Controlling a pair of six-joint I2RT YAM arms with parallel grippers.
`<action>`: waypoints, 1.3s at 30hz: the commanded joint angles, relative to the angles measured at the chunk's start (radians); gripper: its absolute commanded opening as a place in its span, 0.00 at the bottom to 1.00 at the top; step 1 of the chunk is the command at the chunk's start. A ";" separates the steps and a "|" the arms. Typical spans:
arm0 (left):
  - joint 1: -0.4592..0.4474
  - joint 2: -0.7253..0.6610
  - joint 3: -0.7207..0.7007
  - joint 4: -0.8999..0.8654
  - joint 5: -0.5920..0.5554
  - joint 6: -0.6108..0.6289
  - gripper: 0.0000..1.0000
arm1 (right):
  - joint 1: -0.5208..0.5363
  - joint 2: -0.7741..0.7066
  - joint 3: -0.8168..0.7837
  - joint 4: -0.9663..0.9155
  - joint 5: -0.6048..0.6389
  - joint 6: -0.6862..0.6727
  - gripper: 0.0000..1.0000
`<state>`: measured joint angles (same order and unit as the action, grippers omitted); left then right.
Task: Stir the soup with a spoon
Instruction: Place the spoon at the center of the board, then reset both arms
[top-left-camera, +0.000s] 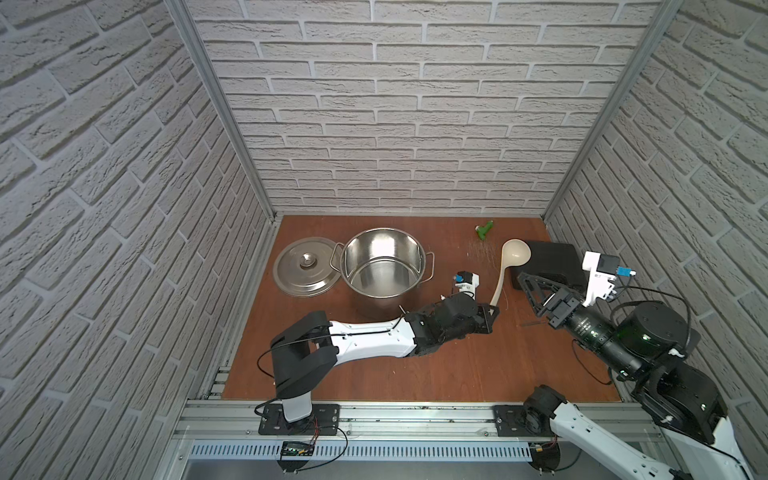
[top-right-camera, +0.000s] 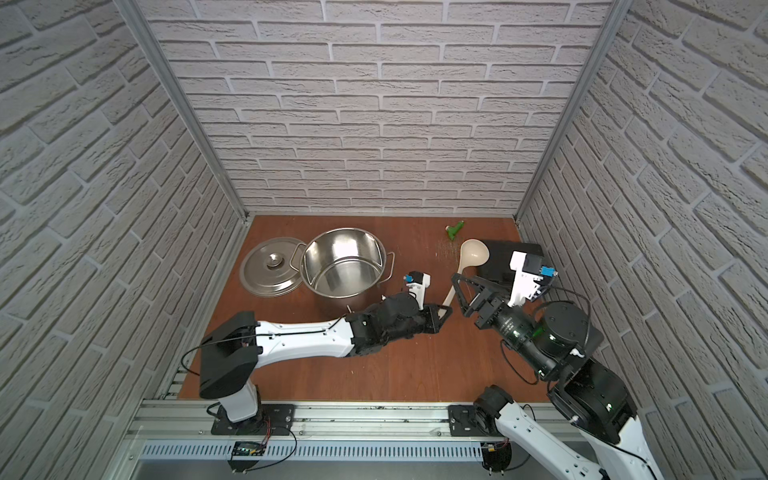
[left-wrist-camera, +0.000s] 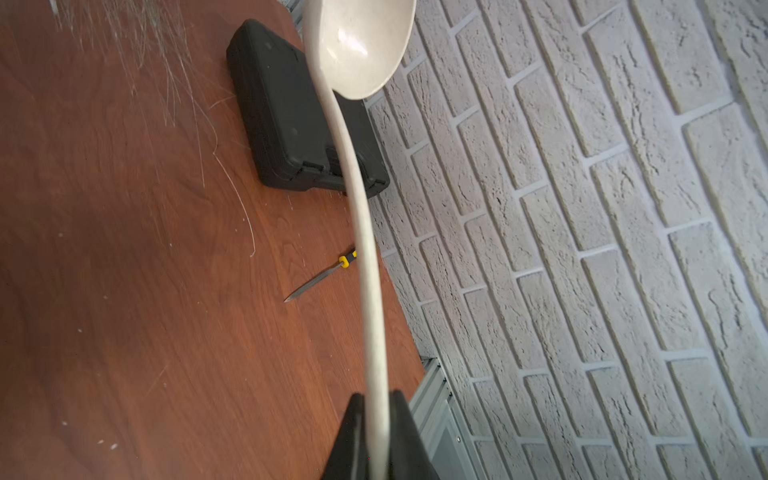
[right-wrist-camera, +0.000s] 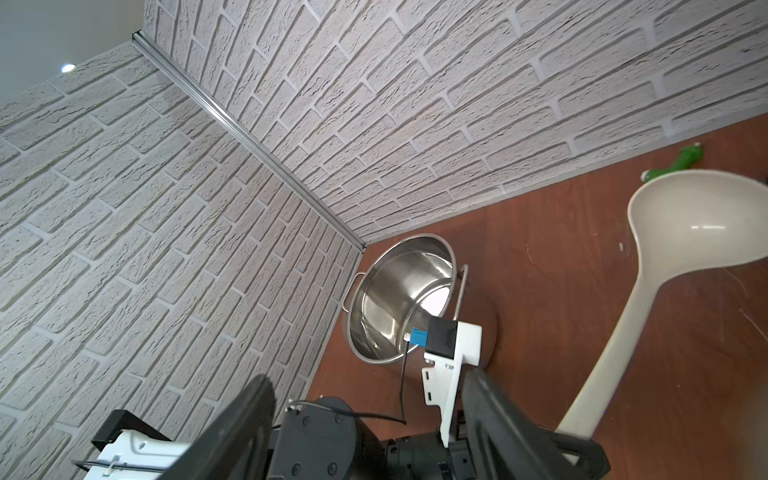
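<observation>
Pictured right of centre in both top views: the cream spoon (top-left-camera: 502, 275), pinched at the very tail of its handle by the left end effector (top-left-camera: 493, 308), with the bowl angled up toward the black case (top-left-camera: 552, 259) and seemingly clear of the table (top-left-camera: 415, 365). Poised just beside the handle, with jaws spread wide and gripping nothing: the right end effector (top-left-camera: 528, 295). Standing open left of centre, no soup visible inside (only bare steel): the stockpot (top-left-camera: 376, 249), just beside its lid (top-left-camera: 305, 266) at far left.

Judged light, stiff and smooth: moulded plastic, unlikely to break, likely to swivel in a pinch this far from the bowl. Better taken higher up the handle, toward mid-length, for control while stirring; worth avoiding the rounded bowl, too wide and slick for a secure hold. Probably a little springy along that thin curved shaft, so best stirred gently against the steel wall.

Lying apart from the action: a yellow-collared screwdriver (left-wrist-camera: 343, 262) near the case and a small green object (top-left-camera: 484, 230) at upper centre right by the back wall (top-left-camera: 415, 124).

No brand, label or lettering legible on spoon, stockpot, lid or case; fine white print on the dark housing of the right arm (top-left-camera: 590, 330) too small to read.
</observation>
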<state>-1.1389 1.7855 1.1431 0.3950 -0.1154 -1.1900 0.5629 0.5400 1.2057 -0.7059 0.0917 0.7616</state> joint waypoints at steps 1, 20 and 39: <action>0.006 0.033 -0.097 0.263 -0.154 -0.109 0.00 | -0.003 -0.027 0.028 -0.115 0.045 -0.020 0.75; -0.050 0.197 -0.286 0.390 -0.277 -0.367 0.98 | -0.003 -0.055 -0.002 -0.177 0.022 0.016 0.75; -0.171 -0.813 -0.207 -1.282 -0.768 0.132 0.98 | -0.004 0.165 -0.153 0.039 0.375 -0.502 1.00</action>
<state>-1.3247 1.0496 0.8997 -0.5175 -0.6239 -1.2274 0.5625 0.6628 1.0847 -0.7845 0.3824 0.4541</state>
